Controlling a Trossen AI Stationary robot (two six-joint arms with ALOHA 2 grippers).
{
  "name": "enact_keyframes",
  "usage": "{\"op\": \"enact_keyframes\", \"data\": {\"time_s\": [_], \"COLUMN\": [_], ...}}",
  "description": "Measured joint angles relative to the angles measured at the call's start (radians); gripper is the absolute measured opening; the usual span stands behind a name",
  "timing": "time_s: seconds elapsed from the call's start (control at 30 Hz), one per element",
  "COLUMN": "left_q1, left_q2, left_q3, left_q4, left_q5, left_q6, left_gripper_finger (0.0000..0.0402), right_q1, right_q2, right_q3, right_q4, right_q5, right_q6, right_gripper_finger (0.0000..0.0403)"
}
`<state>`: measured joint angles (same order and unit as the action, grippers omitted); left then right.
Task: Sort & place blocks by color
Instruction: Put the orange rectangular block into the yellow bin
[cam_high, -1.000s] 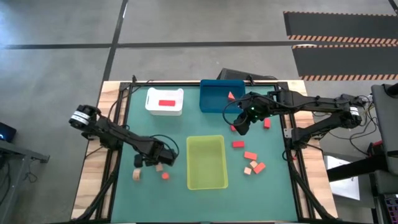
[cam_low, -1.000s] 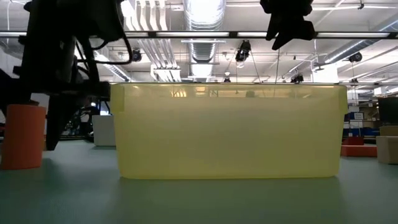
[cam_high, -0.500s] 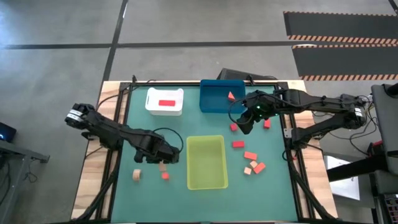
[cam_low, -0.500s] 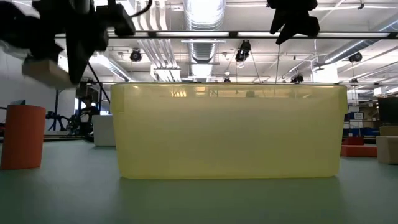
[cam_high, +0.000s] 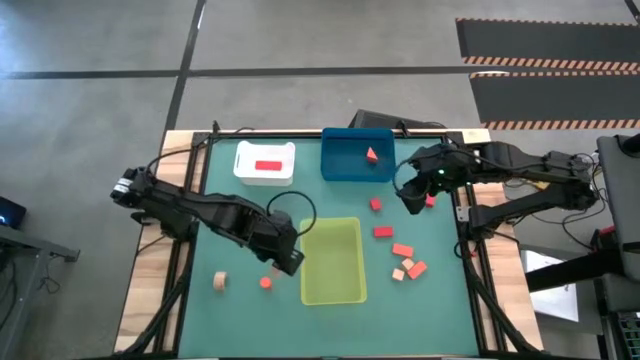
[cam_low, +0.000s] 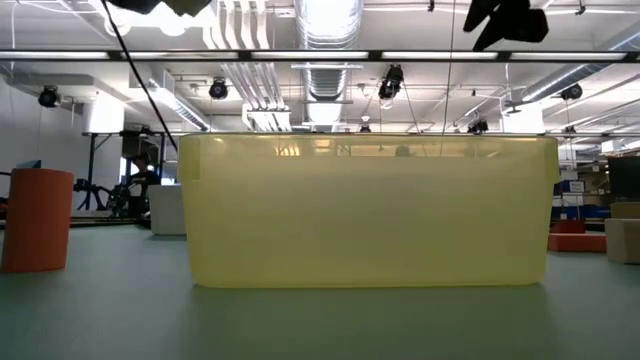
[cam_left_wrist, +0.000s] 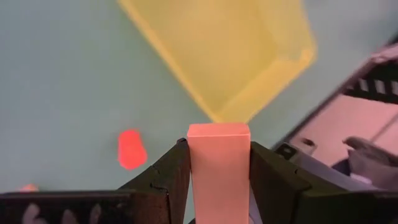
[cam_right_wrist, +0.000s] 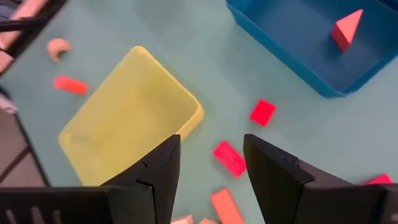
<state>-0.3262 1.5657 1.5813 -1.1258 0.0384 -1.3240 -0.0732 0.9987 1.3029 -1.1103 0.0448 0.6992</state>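
Observation:
My left gripper (cam_high: 286, 262) hangs beside the near left corner of the yellow-green bin (cam_high: 332, 261), shut on a pale tan block (cam_left_wrist: 219, 163). My right gripper (cam_high: 412, 198) is open above the table near the blue bin (cam_high: 356, 154), with nothing between its fingers (cam_right_wrist: 211, 163). A red bar (cam_high: 267, 166) lies in the white bin (cam_high: 264, 162) and a red wedge (cam_high: 371, 154) in the blue bin. Several red and tan blocks (cam_high: 402, 250) lie on the mat right of the yellow-green bin. A tan arch (cam_high: 219, 281) and a red block (cam_high: 265, 282) lie to its left. My left gripper pinches the pale tan block between its two fingers, on two opposite long sides (cam_left_wrist: 193, 168). The block's free end (cam_left_wrist: 219, 130) sticks out past the fingertips. The fingers point down from above, and the block is lifted clear of the table.
The green mat is framed by wooden table edges (cam_high: 150, 290). In the low view the yellow-green bin (cam_low: 365, 210) fills the middle and a red-orange cylinder (cam_low: 36, 218) stands at the left. Bare mat lies between the white bin and the yellow-green bin.
My left gripper has lifted the pale tan block off the mat and carried it up and toward the table's right, to the yellow-green bin's near left corner. My right gripper has drifted toward the table's right edge, staying open.

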Motion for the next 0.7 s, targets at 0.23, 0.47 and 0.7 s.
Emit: {"op": "enact_keyframes", "data": {"time_s": [0.23,0.47,0.7], "left_q1": [0.004,0.02,0.043], "left_q2": [0.116,0.266,0.38], "left_q3": [0.216,0.434,0.549], "left_q4": [0.0,-0.019,-0.036], "left_q5": [0.0,0.012,0.033], "left_q6": [0.197,0.385,0.589], "left_gripper_finger": [0.0127,0.0127,0.0127], "right_q1": [0.08,0.169,0.225], "right_q2": [-0.045,-0.074,-0.086], "right_q3": [0.0,0.0,0.0], "right_q4": [0.114,0.223,0.228], "right_q5": [0.013,0.09,0.098], "right_q6": [-0.012,-0.046,-0.011], "right_gripper_finger": [0.0166,0.0166,0.0166]}}
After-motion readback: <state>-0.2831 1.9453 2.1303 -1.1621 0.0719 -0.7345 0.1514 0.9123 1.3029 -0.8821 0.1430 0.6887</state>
